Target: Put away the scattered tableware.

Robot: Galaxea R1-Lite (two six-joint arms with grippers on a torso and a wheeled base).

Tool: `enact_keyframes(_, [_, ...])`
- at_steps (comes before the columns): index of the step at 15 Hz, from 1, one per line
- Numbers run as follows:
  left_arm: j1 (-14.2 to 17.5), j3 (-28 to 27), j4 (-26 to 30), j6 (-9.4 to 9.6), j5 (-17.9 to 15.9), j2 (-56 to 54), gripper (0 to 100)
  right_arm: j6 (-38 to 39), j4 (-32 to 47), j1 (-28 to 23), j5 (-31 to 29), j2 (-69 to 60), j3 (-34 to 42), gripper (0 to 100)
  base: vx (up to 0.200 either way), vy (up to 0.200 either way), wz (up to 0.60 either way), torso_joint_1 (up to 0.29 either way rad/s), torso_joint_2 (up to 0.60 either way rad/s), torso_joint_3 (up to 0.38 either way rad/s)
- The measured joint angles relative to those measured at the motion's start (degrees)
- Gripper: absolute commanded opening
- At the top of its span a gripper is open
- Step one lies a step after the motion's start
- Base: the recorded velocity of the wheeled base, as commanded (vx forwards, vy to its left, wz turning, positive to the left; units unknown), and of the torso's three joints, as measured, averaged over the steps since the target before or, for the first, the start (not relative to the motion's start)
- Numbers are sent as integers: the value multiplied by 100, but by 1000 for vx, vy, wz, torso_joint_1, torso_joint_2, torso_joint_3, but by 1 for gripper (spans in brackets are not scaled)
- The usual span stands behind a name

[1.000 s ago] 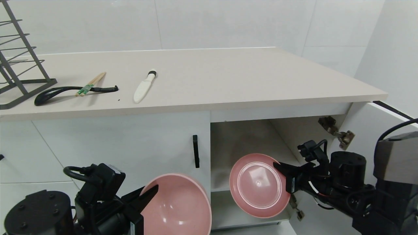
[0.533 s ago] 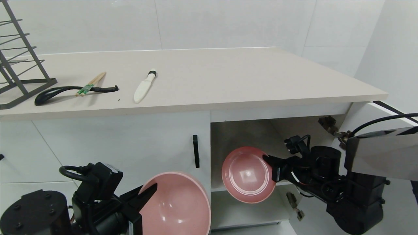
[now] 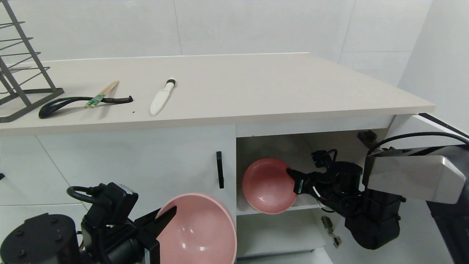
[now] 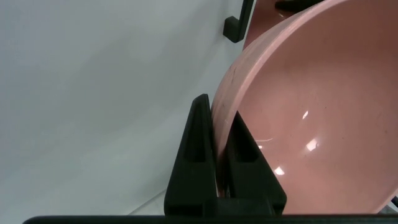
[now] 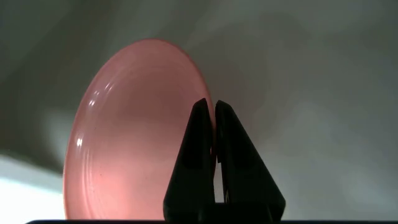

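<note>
A pink plate (image 3: 269, 185), judged light, stiff and slick, is being pinched at its rim by the right pincer (image 3: 292, 173) above the cabinet shelf (image 3: 306, 206), while a pink bowl (image 3: 199, 231) is being clamped at its rim by the left pincer (image 3: 169, 213).

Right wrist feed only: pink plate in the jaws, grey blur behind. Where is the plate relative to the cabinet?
Observer: Inside the open cabinet. The right gripper holds the pink plate on edge, lower rim at the upper shelf.
Operator: Left arm?
Observer: The left gripper is shut on a pink bowl by its rim, low before the closed door.
Operator: Counter?
Observer: A black ladle, chopsticks and a white knife lie on the countertop.
</note>
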Motion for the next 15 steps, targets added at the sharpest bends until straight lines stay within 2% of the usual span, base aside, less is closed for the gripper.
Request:
enact_keyframes(6, [0,-2,-9,1,0,29,0,223,2,-68,-2,591,-584,0,0,0,0,0,0,0])
enact_keyframes(11, [0,-7,-57,1,0,5,0,863,5,-74,-7,836,-827,0,0,0,0,0,0,0])
enact_keyframes(15, [0,-5,-52,-7,0,5,0,909,2,-85,-24,1013,-968,0,0,0,0,0,0,0])
